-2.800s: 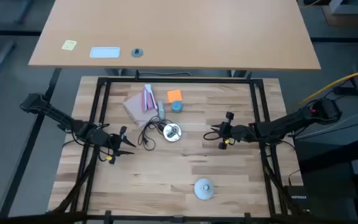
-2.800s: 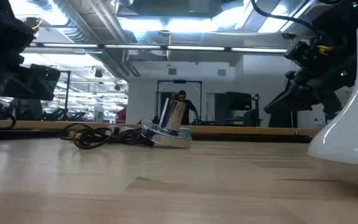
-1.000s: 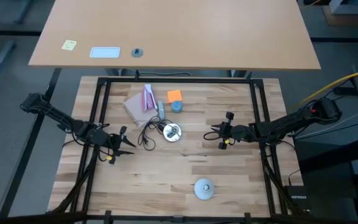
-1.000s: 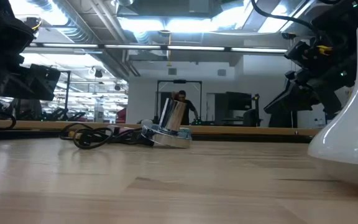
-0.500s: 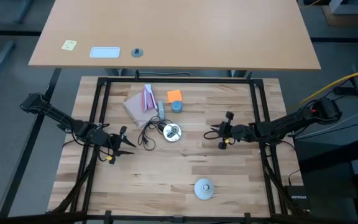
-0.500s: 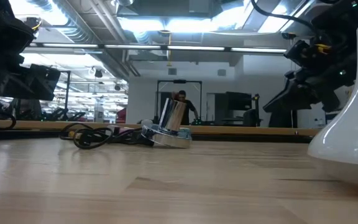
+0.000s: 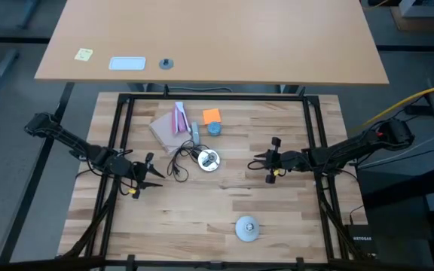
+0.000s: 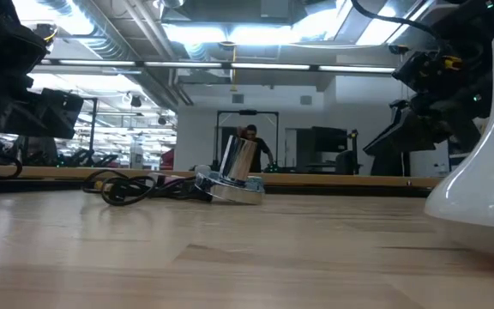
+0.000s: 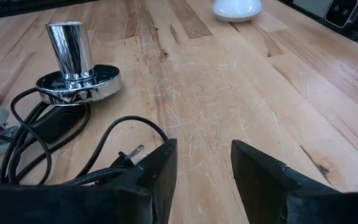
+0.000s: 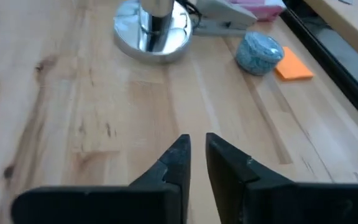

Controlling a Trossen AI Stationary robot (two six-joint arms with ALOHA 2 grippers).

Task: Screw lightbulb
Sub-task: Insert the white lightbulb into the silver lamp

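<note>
In the high view, at the left middle of the frame, the left gripper (image 7: 151,172) hovers over the tabletop (image 7: 224,203) with its fingers (image 9: 158,167) parted a little and grasping nothing; just right of it, near the centre, the socket (image 7: 208,159) stands with its black cord (image 7: 178,164) coiled beside it; lower and right of centre, near the bottom edge, the lightbulb (image 7: 246,228) sits alone, well apart from both arms; at the right middle the right gripper (image 7: 266,165) hovers, fingers (image 10: 178,158) nearly together around nothing. The likely risks: the round bulb could roll or slip from a narrow pinch, being smooth glass; the light socket could slide or tip if not steadied, so the threads could cross; the cord could snag a finger. The only writing, white lettering at the lower right corner of the high view, seems to read NETGEAR.
</note>
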